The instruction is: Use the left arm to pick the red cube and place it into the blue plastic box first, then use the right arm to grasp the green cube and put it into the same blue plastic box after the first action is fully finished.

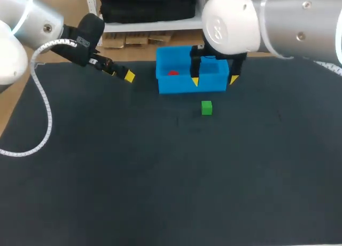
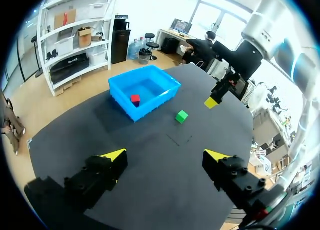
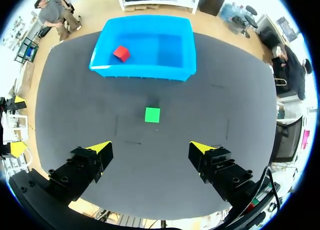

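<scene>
The red cube (image 1: 172, 73) is lying inside the blue box (image 1: 181, 87), on its floor toward the left end, and from my right wrist I see it (image 3: 121, 53) sitting slightly turned, close to the near wall of the box (image 3: 140, 73). The green cube (image 1: 207, 108) is out on the dark counter (image 1: 160, 176), just in front of the box and apart from it, touching nothing. Over it hangs my right hand (image 1: 214, 80), fingers spread wide and holding nothing, the yellow tips pointing down in front of the box's near wall. In the right wrist view the green cube (image 3: 152, 115) lies ahead of that hand (image 3: 151, 147), lined up with the gap between the two fingers and not touched by either. My left hand (image 1: 120, 73) is off to the left of the box, well clear of it, above the far left part of the counter. It is wide open too, with nothing in it. From the left wrist, looking out past my open hand (image 2: 165, 154), I can see the box (image 2: 150, 109) with the red cube (image 2: 135, 99) inside and the green cube (image 2: 181, 116) on the counter just beside it. A white coiled cable (image 1: 45, 112) hangs down from my left arm onto the counter's left edge.
</scene>
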Robot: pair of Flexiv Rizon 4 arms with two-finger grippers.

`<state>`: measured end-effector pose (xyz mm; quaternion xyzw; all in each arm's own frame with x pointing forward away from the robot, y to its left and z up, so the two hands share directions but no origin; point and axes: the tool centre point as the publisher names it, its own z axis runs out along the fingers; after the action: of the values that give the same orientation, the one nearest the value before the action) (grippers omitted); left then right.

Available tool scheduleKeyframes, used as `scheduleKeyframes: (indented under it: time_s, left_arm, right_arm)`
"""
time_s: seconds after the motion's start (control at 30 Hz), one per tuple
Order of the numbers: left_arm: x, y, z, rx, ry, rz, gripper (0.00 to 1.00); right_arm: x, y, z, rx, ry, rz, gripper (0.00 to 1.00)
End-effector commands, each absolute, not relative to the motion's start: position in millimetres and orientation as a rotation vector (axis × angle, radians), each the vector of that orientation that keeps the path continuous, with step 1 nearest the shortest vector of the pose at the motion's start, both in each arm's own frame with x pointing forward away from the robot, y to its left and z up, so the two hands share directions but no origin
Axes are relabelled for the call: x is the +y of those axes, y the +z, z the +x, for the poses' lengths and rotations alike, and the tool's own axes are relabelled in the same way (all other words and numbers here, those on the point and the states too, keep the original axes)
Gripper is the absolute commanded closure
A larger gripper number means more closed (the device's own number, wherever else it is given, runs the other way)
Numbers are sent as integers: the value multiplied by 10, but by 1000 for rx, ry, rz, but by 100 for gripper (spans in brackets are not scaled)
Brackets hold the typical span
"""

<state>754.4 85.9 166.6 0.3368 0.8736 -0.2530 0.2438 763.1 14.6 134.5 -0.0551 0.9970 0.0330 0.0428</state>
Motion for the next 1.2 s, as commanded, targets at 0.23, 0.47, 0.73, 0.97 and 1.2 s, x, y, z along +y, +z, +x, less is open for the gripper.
scheduleKeyframes:
  time_s: [0.23, 0.47, 0.73, 0.97, 1.2]
  left_arm:
    - [869, 1659, 7537, 2380, -694, 921, 0]
    - [869, 1659, 7537, 2380, -694, 921, 0]
    - [869, 1659, 7537, 2380, -694, 921, 0]
    - [869, 1659, 7537, 2380, -694, 921, 0]
    - [869, 1659, 7537, 2380, -694, 921, 0]
  right_arm:
    - [237, 1268, 7720, 3122, 75, -167, 0]
    - [244, 1213, 7739, 3129, 87, -157, 0]
    - [241, 1129, 7735, 3134, 103, -147, 0]
    - [262, 1028, 7709, 3140, 99, -159, 0]
    - [293, 951, 7703, 3147, 106, -169, 0]
